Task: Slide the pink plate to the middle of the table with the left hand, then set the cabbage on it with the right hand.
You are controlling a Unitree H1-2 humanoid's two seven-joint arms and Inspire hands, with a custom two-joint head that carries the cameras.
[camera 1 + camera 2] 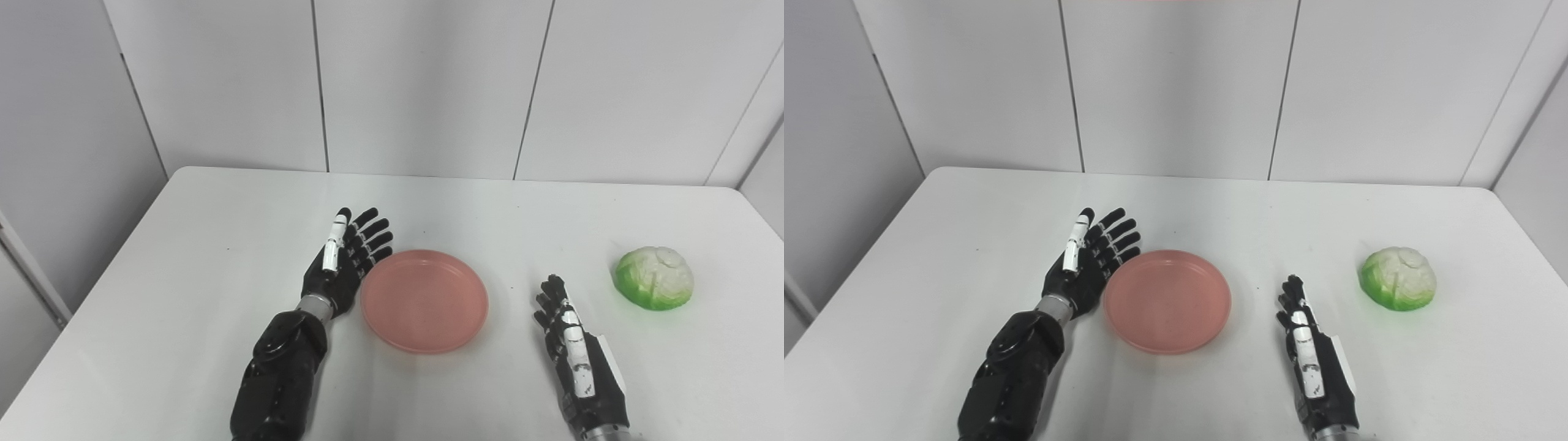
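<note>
1. The white table [184, 257] fills the lower part of both views, with pale grey wall panels [422, 86] standing behind its far edge.
2. The left hand [340, 266] lies low over the table left of centre, its black forearm coming in from the bottom edge. Its fingers [373, 236] are stretched out and a little spread, pointing away from the robot and slightly rightward, with the palm turned toward the plate. It holds nothing. The heel of the hand sits just beside the plate's left rim; whether it actually touches the rim cannot be told.
3. The pink plate [424, 300] rests flat on the table at about the middle of its width, nearer the robot than the far edge. It is round, shallow, with a raised rim, and nothing lies on it.
4. The right hand [572, 343] is to the right of the plate, apart from it, near the bottom edge. It stands edge-on to the cameras, so its white-marked thumb edge faces up and its fingers point away from the robot, close together and roughly straight. It grasps nothing; how far it is spread cannot be told from this angle.
5. The cabbage [654, 277], pale green and white, sits on the table farther right, apart from the right hand and well apart from the plate.
</note>
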